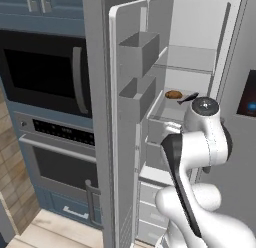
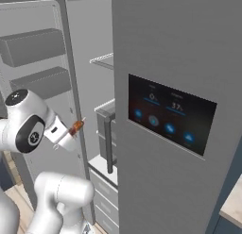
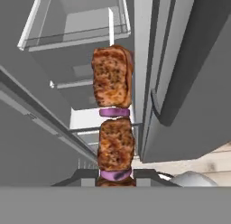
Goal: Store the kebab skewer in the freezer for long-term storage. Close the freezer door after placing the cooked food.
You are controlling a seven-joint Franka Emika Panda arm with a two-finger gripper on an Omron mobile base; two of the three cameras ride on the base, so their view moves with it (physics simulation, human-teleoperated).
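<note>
Kitchen freezer [image 1: 195, 57] stands open with its freezer door [image 1: 127, 117] swung wide, and your gripper [image 2: 71, 132] is closed on the kebab skewer [image 3: 113, 123] just outside the shelves, so placing it and shutting the door are left.

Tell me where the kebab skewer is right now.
The kebab skewer is held in the gripper, pointing toward the open freezer; in the right base view it sits left of centre, just in front of the freezer opening.
</note>
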